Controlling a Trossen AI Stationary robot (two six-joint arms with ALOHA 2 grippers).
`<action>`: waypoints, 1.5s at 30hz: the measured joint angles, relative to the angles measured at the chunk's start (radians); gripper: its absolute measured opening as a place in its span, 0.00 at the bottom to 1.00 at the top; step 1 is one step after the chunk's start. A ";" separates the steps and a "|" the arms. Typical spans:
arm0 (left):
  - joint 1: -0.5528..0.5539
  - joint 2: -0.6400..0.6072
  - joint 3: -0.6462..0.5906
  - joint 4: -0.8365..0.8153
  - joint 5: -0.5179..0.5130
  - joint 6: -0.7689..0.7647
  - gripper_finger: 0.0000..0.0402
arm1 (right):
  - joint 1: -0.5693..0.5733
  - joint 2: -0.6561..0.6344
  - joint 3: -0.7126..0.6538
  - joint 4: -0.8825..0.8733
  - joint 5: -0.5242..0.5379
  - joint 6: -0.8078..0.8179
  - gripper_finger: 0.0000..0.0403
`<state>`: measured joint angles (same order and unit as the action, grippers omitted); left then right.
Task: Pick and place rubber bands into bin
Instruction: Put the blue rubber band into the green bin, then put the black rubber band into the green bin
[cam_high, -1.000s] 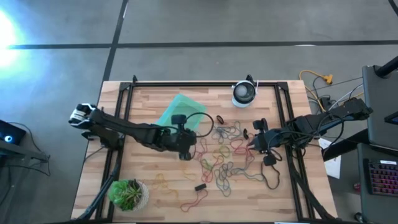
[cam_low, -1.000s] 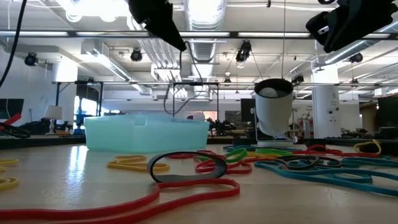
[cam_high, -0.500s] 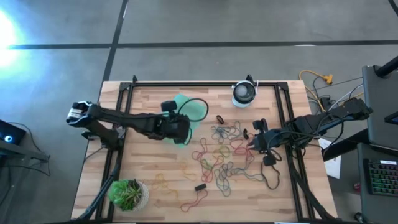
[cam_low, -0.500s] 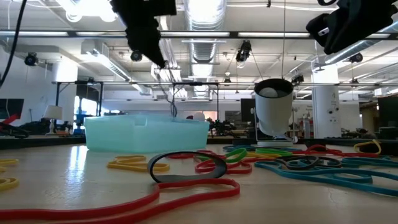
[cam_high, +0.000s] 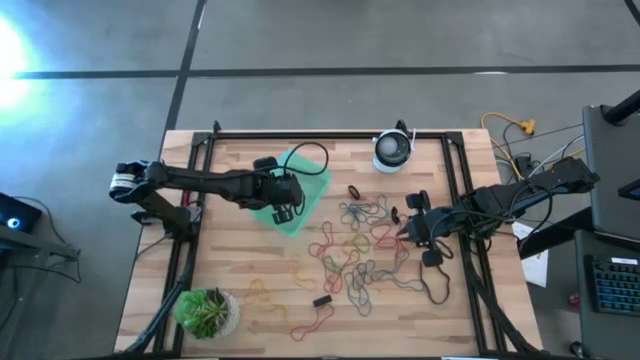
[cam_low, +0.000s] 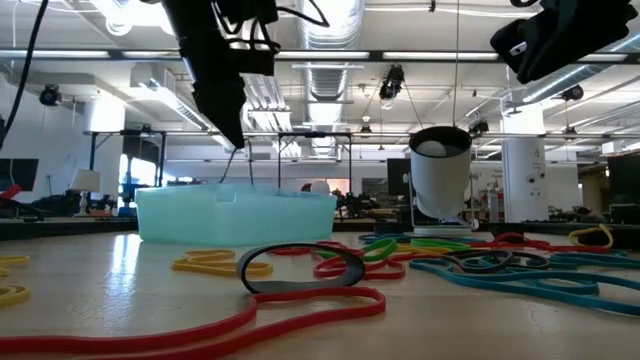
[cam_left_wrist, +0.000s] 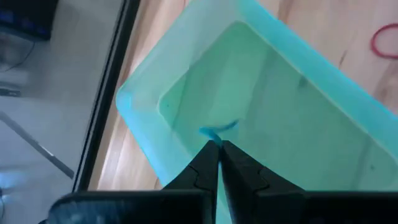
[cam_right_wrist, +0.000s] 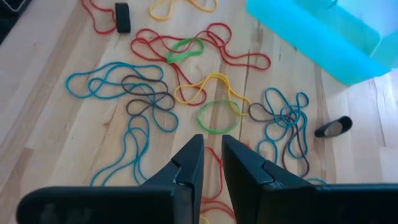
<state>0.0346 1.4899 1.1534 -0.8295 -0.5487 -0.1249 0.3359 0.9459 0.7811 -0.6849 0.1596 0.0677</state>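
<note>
The teal translucent bin (cam_high: 303, 185) sits on the table's far left part and also shows in the low view (cam_low: 235, 215). My left gripper (cam_high: 283, 207) hovers over the bin, shut on one thin rubber band; its wrist view looks down into the bin (cam_left_wrist: 280, 93). The other rubber bands (cam_high: 360, 245) lie tangled on the wood mid-table, in red, teal, yellow, green and grey (cam_right_wrist: 186, 93). My right gripper (cam_high: 405, 228) hangs still above the tangle's right side, its fingers (cam_right_wrist: 212, 144) a narrow gap apart and holding nothing. My left gripper pinches a thin bluish rubber band (cam_left_wrist: 217, 129) between its two fingertips, coming from above and pointing down. The band hangs slack below the fingers (cam_low: 238, 165), with its lower part down inside the bin.
A white-and-black round device (cam_high: 392, 150) stands at the far edge, right of the bin. A potted green plant (cam_high: 207, 312) sits at the near left corner. A small black block (cam_high: 322, 300) lies near the near edge. Black frame rails run along the table's sides.
My left gripper has travelled from above the left edge of the tangle toward the table's far-left, ending over the bin with its fingers shut and the thin band dangling below. The right arm has kept still.
</note>
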 joint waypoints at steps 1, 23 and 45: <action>0.001 0.000 -0.001 0.000 0.003 0.000 0.04 | 0.000 0.000 0.000 0.005 0.000 -0.001 0.13; -0.002 0.000 -0.001 0.009 0.016 0.002 0.26 | -0.097 0.172 -0.146 0.479 0.194 -0.259 0.13; -0.006 -0.003 0.014 -0.043 0.053 0.007 0.26 | -0.605 0.665 0.120 0.503 -0.165 -0.253 0.41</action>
<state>0.0287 1.4864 1.1671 -0.8727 -0.4953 -0.1181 -0.2691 1.6105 0.9016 -0.1822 -0.0052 -0.1850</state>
